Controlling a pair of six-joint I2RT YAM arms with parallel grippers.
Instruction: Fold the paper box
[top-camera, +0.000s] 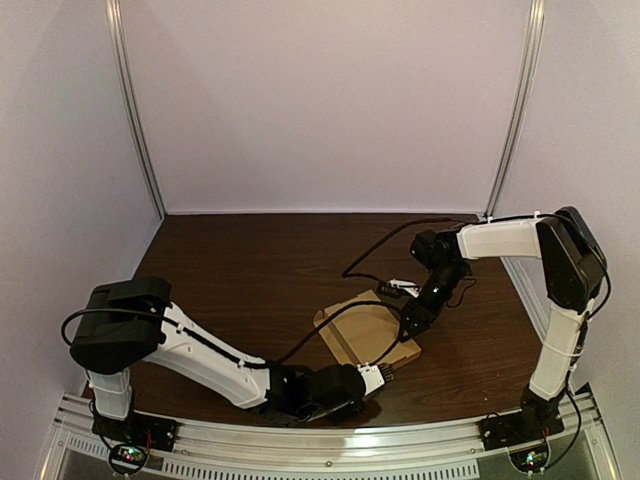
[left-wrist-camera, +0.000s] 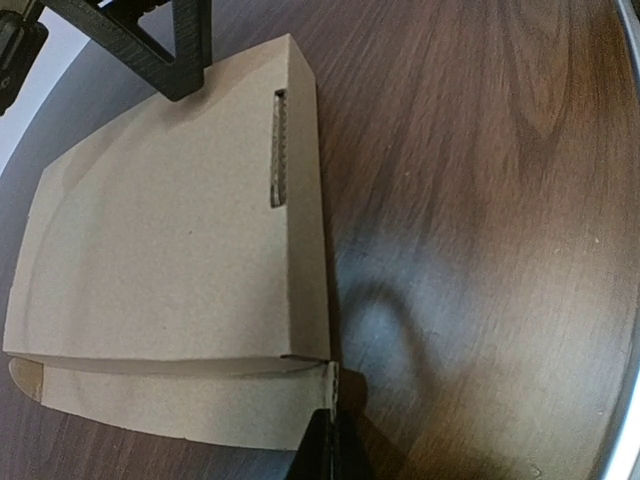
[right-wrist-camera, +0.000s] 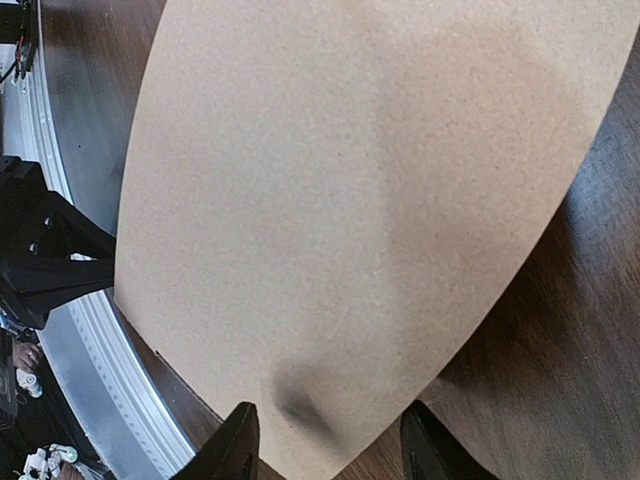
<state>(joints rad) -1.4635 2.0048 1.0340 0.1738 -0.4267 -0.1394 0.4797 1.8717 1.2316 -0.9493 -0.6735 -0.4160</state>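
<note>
While the paper box lies flat on the dark wooden surface, near its front edge and a little right of centre, both arms reach in to it from opposite sides. From the top view, the left gripper sits at the box's near left corner, and the right gripper meets its right edge just beyond.

Seen from the left wrist, the box is a closed, flattish brown cardboard shape with a narrow slot cut near its right fold. A front flap shows below the top panel, which bows slightly upward along that edge. The left gripper has its fingers pressed together right at the flap's corner, touching it; I cannot tell whether any cardboard is nipped between them. A black finger of the right gripper rests on the far part of the top panel.

Through the right wrist camera, the cardboard panel fills most of the frame, curving gently. The right gripper is spread wide, one finger on each side of the panel's lower edge, holding nothing. At the left of that view, the left gripper touches the cardboard's edge, above the metal rail.
</note>
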